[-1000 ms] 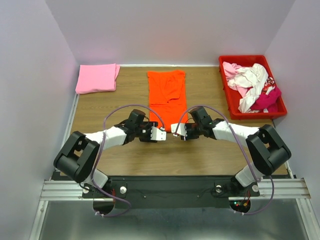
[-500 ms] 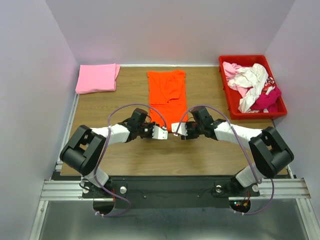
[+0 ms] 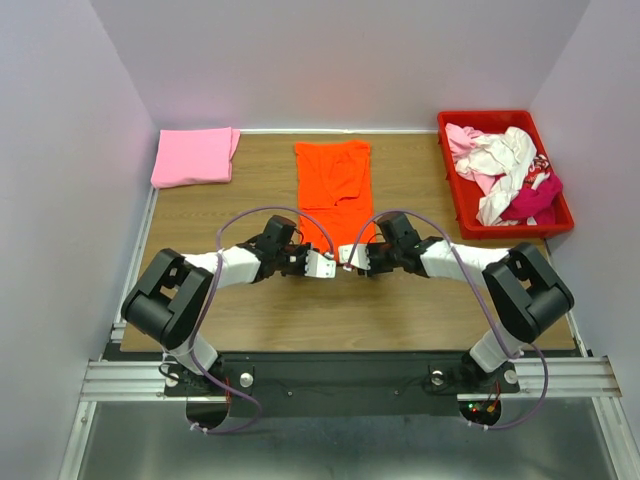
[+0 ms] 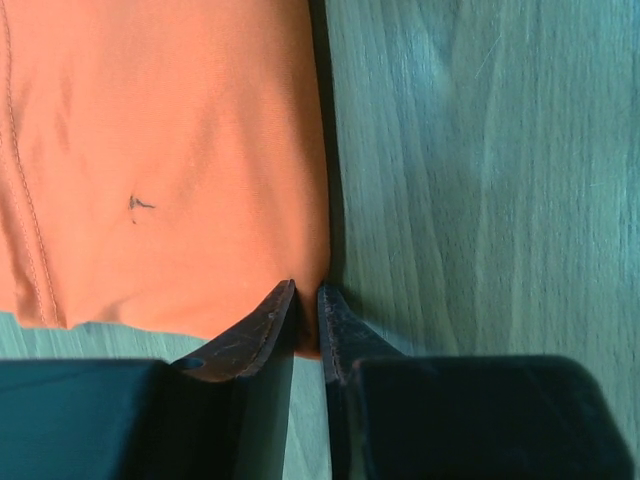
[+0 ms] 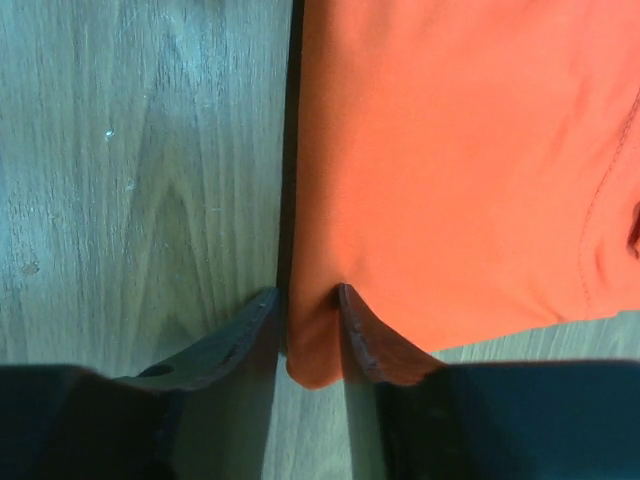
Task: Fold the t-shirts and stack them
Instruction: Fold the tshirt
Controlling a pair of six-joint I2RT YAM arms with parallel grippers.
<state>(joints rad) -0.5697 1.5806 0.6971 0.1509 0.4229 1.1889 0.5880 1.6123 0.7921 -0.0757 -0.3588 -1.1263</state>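
The bright orange t-shirt (image 3: 333, 180) lies as a long narrow strip down the middle of the table, from the far edge towards me. My left gripper (image 3: 326, 262) and right gripper (image 3: 346, 257) meet at its near end. In the left wrist view the left gripper (image 4: 306, 290) is shut on the shirt's (image 4: 170, 150) near corner. In the right wrist view the right gripper (image 5: 307, 292) pinches the other near corner of the orange cloth (image 5: 460, 150), which bunches between its fingers. A folded light pink t-shirt (image 3: 193, 156) lies at the far left corner.
A red plastic crate (image 3: 495, 116) at the far right holds a loose heap of white, pink and magenta shirts (image 3: 505, 170). Grey walls close in the table on the left, far and right sides. Bare wood lies on either side of the orange shirt.
Both grippers have moved slightly inward towards each other at the near end of the orange shirt. The left arm's elbow has shifted right. The shirts have not moved.
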